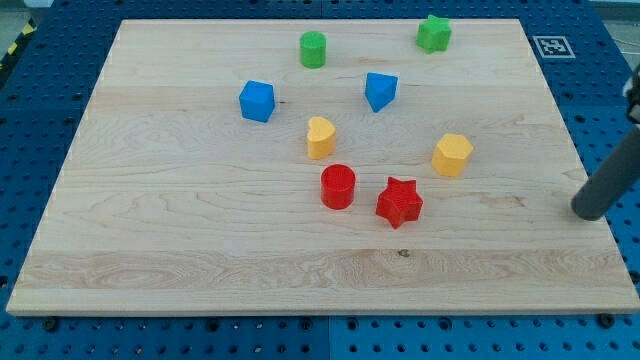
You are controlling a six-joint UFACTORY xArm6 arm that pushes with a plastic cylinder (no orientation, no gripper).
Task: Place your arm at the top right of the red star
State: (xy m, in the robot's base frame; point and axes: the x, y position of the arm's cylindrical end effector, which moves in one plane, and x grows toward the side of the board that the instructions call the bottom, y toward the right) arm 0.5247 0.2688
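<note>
Camera view takes in a pale wooden board (150, 250) lying on a blue perforated bench (30, 120), with small moulded plastic blocks scattered over its middle and top. Going from the view's left: a blue cube (257, 101), then a green cylinder (313, 49) near the top edge, a yellow heart-shaped block (320, 137) below it, and a red cylinder (338, 187) lower still. Next comes a blue block of a wedge-like shape (381, 90). Just beside the red cylinder, and apart from it, sits the red star (400, 202), the block the task names, low in the cluster. Above it, near the top edge, is a green star-like block (434, 33), and up and to the star's right is a yellow hexagonal block (452, 154). Farthest right, the straight dark rod slants in from the view's right edge, and my tip (581, 211) rests near the board's right edge, well apart from every block. A plain rod has nothing to open or close, and it holds nothing. I judge the tip has to travel left into the gap between the red star and the yellow hexagonal block, and that gap looks tight.
</note>
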